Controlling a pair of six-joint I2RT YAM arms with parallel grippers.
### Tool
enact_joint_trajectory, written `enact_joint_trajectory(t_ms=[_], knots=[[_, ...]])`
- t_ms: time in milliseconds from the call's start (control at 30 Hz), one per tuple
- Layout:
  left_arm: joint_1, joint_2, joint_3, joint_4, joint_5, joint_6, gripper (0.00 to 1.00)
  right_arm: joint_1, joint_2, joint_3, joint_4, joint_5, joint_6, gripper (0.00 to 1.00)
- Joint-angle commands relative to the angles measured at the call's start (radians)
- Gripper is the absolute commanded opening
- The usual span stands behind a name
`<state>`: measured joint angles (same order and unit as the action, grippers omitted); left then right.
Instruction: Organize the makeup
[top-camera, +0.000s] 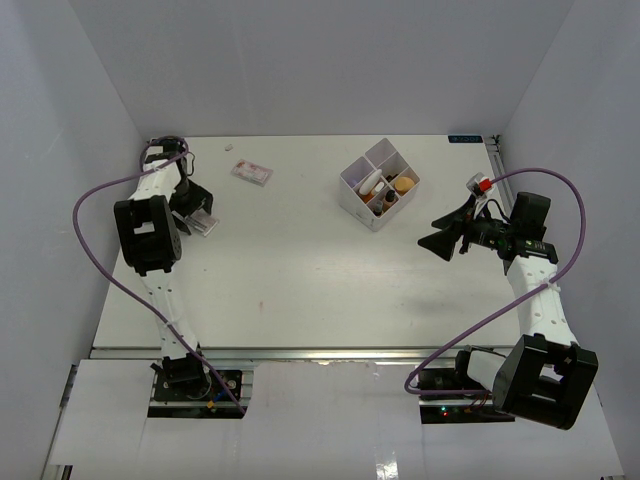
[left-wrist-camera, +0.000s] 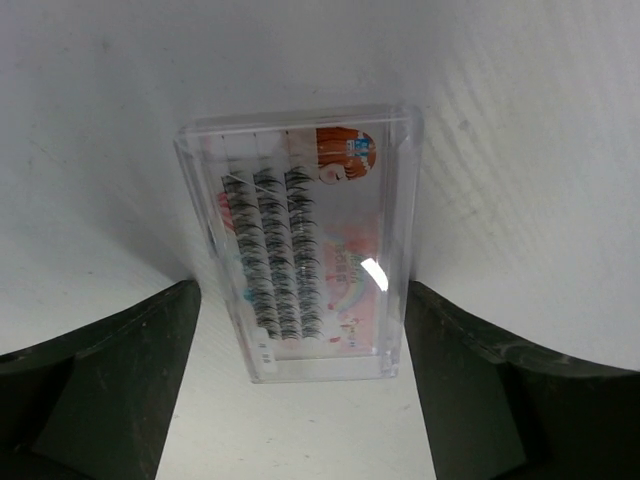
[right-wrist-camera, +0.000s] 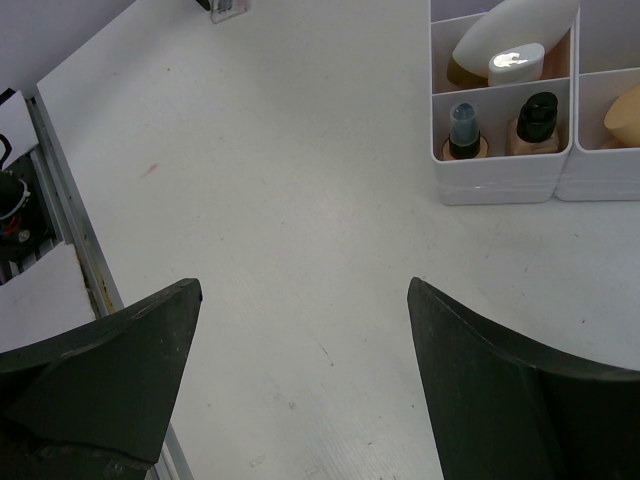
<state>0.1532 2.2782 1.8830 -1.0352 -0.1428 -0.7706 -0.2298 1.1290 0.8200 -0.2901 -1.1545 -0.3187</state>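
I have the left gripper (top-camera: 203, 221) low over the table at the upper left of the overhead view. Its jaws are spread wide on either side of a clear false-lash case (left-wrist-camera: 300, 240). The case lies flat with its near end between the fingers (left-wrist-camera: 110, 380); I cannot tell whether the right one touches it. Inside are three dark rows of lashes on a pink card, with a cartoon face with orange hair and a rainbow. The small print near the bottom edge is too fine to read. A second clear case (top-camera: 252, 172) lies further right, near the back of the table.

The right gripper (right-wrist-camera: 303, 295) hangs at the right of the overhead view, jaws wide with nothing between them.

The white multi-compartment box (right-wrist-camera: 500, 185) stands at the upper right of the right wrist view. One cell holds a white egg-shaped bottle (right-wrist-camera: 515, 38) resting on something tan. The nearest cell holds two upright beige bottles, one grey-capped (right-wrist-camera: 462, 128) and one black-capped (right-wrist-camera: 537, 118). A tan sponge (right-wrist-camera: 625, 115) shows at the frame edge in the next cell.

The table (top-camera: 320, 290) is white, faintly scuffed, with a small reddish mark (right-wrist-camera: 150, 168). Pale grey walls (top-camera: 300, 60) close it in. A metal rail (top-camera: 330, 352) runs along the near edge, and purple cables (top-camera: 95, 250) loop off both arms.
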Motion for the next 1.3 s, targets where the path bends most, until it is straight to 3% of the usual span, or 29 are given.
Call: enact_joint_trajectory(t_ms=[0,67,100,200,233,367,533,567,767,867,1000,1167,1267], knots=[[0.006,0.003,-0.068,0.046,-0.001,0.041,0.76,-0.003,-0.017,-0.001,0.002,-0.013,-0.006,0.9],[0.006,-0.016,-0.096,0.088,0.049,0.063,0.52,-0.003,-0.018,0.0,0.002,-0.012,-0.005,0.9],[0.006,-0.026,-0.115,0.115,0.084,0.07,0.35,-0.003,-0.018,-0.001,0.002,-0.011,-0.005,0.9],[0.005,-0.082,-0.167,0.177,0.229,0.115,0.06,-0.005,-0.02,-0.001,0.002,-0.011,-0.006,0.9],[0.003,-0.107,-0.197,0.216,0.266,0.144,0.02,-0.003,-0.019,-0.002,0.002,-0.011,-0.006,0.9],[-0.032,-0.203,-0.311,0.369,0.546,0.245,0.0,-0.004,-0.02,-0.005,0.002,-0.017,-0.01,0.9],[-0.108,-0.381,-0.546,0.691,1.052,0.328,0.0,0.001,-0.013,-0.014,0.003,-0.043,-0.016,0.9],[-0.153,-0.411,-0.557,0.719,1.072,0.341,0.0,0.006,-0.015,-0.015,0.003,-0.037,-0.016,0.9],[-0.462,-0.536,-0.586,0.797,1.021,0.446,0.0,0.063,-0.04,0.039,-0.012,0.007,0.001,0.9],[-0.553,-0.608,-0.635,0.848,0.968,0.539,0.0,0.093,-0.025,0.102,-0.035,0.003,0.012,0.9],[-0.623,-0.7,-0.732,0.963,1.008,0.583,0.0,0.115,0.007,0.194,-0.026,-0.069,0.063,0.9],[-0.731,-0.775,-0.772,0.977,0.816,0.688,0.0,0.187,0.029,0.199,0.205,0.01,0.414,0.9],[-0.795,-0.814,-0.801,1.001,0.669,0.754,0.0,0.337,0.018,0.209,0.214,0.267,0.582,0.9]])
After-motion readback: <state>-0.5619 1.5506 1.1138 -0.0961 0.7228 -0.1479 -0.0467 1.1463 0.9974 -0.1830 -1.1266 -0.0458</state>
